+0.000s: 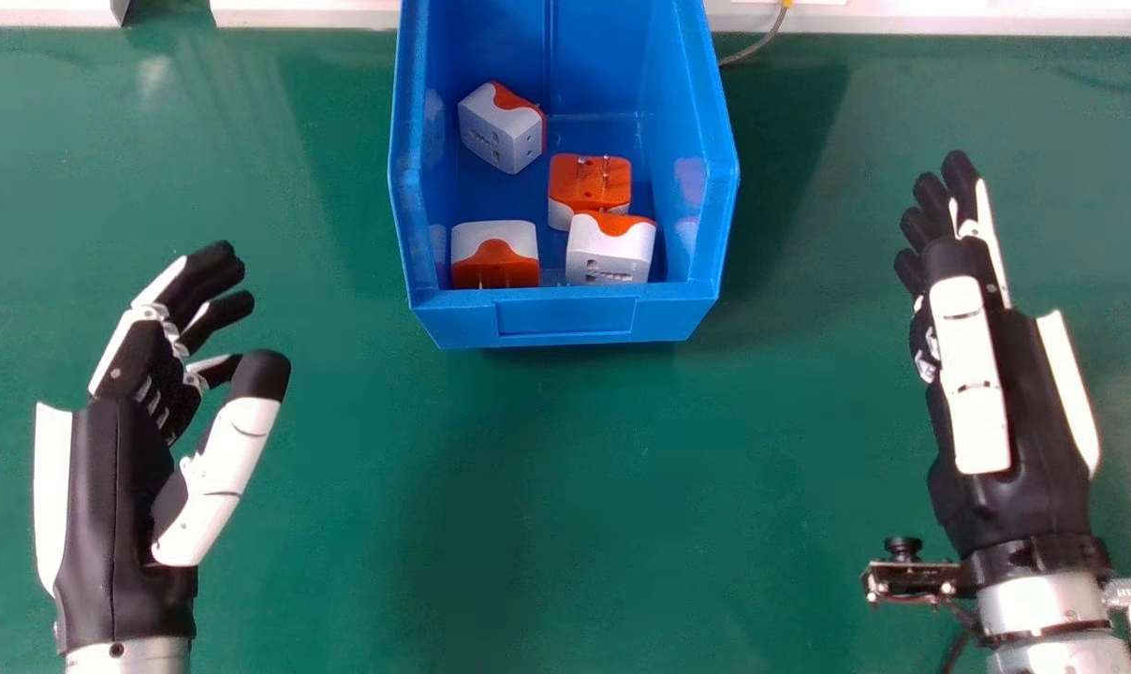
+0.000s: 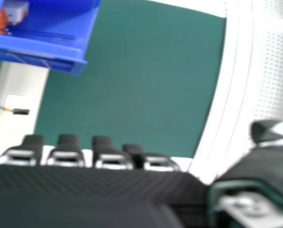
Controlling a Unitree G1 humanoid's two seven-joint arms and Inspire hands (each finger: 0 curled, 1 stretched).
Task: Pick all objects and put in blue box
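status: the placing step appears complete. from where i stand, four plug adapters sit inside the blue box [image 1: 565,320]. positions are as follows:

- far left: one white-and-orange adapter [image 1: 500,131], tilted, near the left wall.
- centre right: one orange-faced adapter [image 1: 589,183], pins up.
- near right: one adapter [image 1: 610,253], just in front of the orange-faced one; whether they touch cannot be told.
- near left: one adapter [image 1: 494,253], partly behind the near rim.

left hand [image 1: 111,487]: left of the box, well apart from it; fingers relaxed and loosely bent, thumb spread away, nothing held. right hand [image 1: 1038,412]: right of the box, fingers extended forward, nothing held.

next move, as judged: keep both hands clear of the box and bring the arms to rest. no further grasp seems called for.

surroundings: the box stands on a green table [image 1: 565,524], its far part near a white ledge [image 1: 903,19]. a thin cable [image 1: 760,45] runs beside its far right side.

caution: the raised side walls could catch a hand swung inward too low. lift before crossing.
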